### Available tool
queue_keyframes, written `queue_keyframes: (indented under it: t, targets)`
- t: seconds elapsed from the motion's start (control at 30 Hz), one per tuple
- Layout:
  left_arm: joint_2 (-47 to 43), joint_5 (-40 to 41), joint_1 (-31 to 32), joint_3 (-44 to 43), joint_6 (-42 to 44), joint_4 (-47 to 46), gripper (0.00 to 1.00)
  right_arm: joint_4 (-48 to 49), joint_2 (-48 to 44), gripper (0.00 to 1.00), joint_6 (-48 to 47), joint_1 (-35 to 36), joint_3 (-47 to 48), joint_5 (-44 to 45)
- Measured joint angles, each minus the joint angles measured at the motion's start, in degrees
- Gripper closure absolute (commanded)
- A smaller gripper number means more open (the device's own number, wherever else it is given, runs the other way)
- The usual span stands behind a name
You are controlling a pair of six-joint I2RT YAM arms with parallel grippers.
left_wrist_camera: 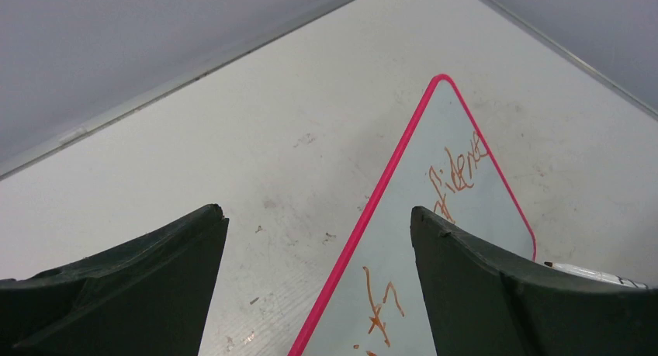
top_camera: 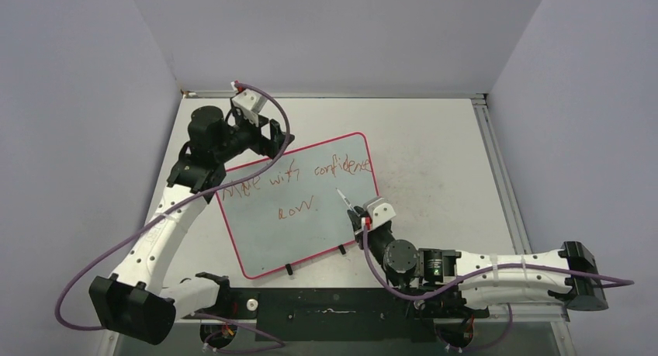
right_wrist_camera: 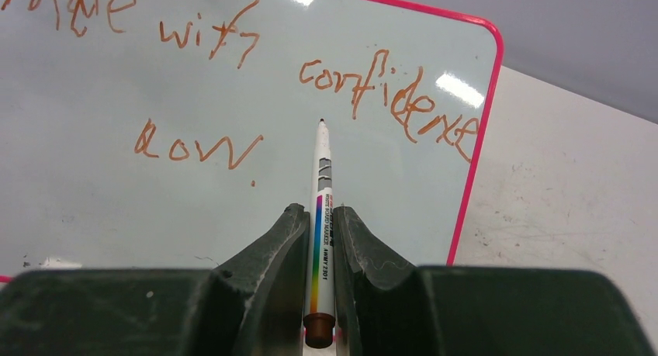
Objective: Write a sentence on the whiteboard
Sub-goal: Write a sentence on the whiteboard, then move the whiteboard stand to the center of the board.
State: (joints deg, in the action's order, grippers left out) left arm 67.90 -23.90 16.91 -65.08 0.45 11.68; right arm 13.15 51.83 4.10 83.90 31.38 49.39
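The whiteboard (top_camera: 310, 232), pale with a pink rim and two black feet, lies turned at an angle on the table. The sentence (top_camera: 310, 174) in red-brown letters reads "Move with confidence", with "now" below it. My right gripper (top_camera: 361, 216) at the board's right edge is shut on a white marker (right_wrist_camera: 322, 178). The marker's tip points at the board below "confidence", right of "now" (right_wrist_camera: 198, 146); I cannot tell if it touches. My left gripper (left_wrist_camera: 316, 210) is open, its jaws wide apart astride the board's far rim (left_wrist_camera: 388, 178).
Grey walls close the table in on the left, back and right. A metal rail (top_camera: 496, 178) runs along the table's right edge. A small white piece (top_camera: 251, 302) sits by the left arm's base. Purple cables loop off both arms.
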Motion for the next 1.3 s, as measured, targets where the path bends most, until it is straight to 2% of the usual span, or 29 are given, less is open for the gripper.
queue_keyframes:
  t: [0.13,0.33,0.43,0.6,0.8,1.0,1.3]
  targets:
    - [-4.13,-0.17,-0.24,-0.46,-1.92,-1.05,0.14,-1.44,-3.5,0.95,0.22,-3.45,0.15,-4.31]
    - [-9.7,0.42,2.69,-1.75,-5.49,2.32,0.16,-6.84,-9.64,0.95,2.71,-17.14,4.11,-15.52]
    - [-13.11,3.82,8.79,-1.38,-8.28,5.64,0.17,-8.57,-9.94,0.95,3.04,-22.99,6.1,-20.59]
    - [-18.58,13.7,22.58,3.1,-15.47,10.99,0.19,-11.23,-9.53,0.95,4.24,-31.12,7.65,-30.71]
    - [-20.59,22.58,32.46,12.2,-26.71,14.88,0.26,-15.32,-11.72,0.95,5.53,-32.22,7.58,-37.48]
    - [-18.8,29.86,41.09,13.73,-36.85,22.23,0.32,-16.2,-15.93,0.95,5.68,-32.22,7.32,-37.94]
    - [-14.84,44.54,62.16,16.17,-60.37,32.39,0.39,-15.47,-17.81,0.95,5.62,-32.22,5.14,-37.99]
